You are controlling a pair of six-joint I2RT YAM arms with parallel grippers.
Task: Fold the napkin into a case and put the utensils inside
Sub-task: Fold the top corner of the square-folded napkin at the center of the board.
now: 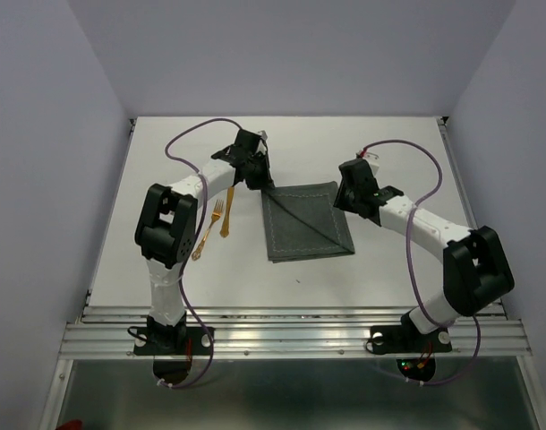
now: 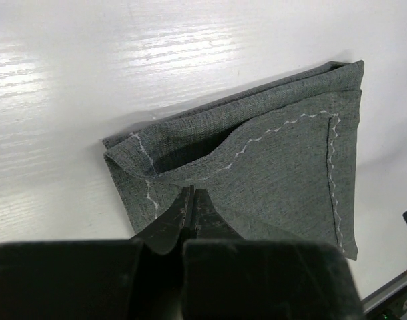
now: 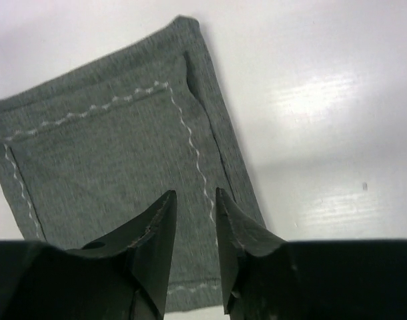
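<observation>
The dark grey napkin point(image 1: 307, 220) lies folded into a rough square with a diagonal flap across it. In the left wrist view the napkin point(image 2: 277, 160) shows a loose pocket mouth at its left corner. No case is in view. The two orange-brown utensils point(image 1: 216, 226) lie side by side on the table left of the cloth. My left gripper point(image 1: 262, 182) point(image 2: 192, 195) is shut at the napkin's far left corner, and the cloth is pinched between its tips. My right gripper point(image 1: 346, 202) point(image 3: 193, 197) hovers open over the napkin point(image 3: 110, 153) near its right edge, empty.
The white table point(image 1: 389, 143) has purple walls behind and at both sides. A metal rail point(image 1: 291, 333) runs along the near edge by the arm bases. Purple cables loop above both arms.
</observation>
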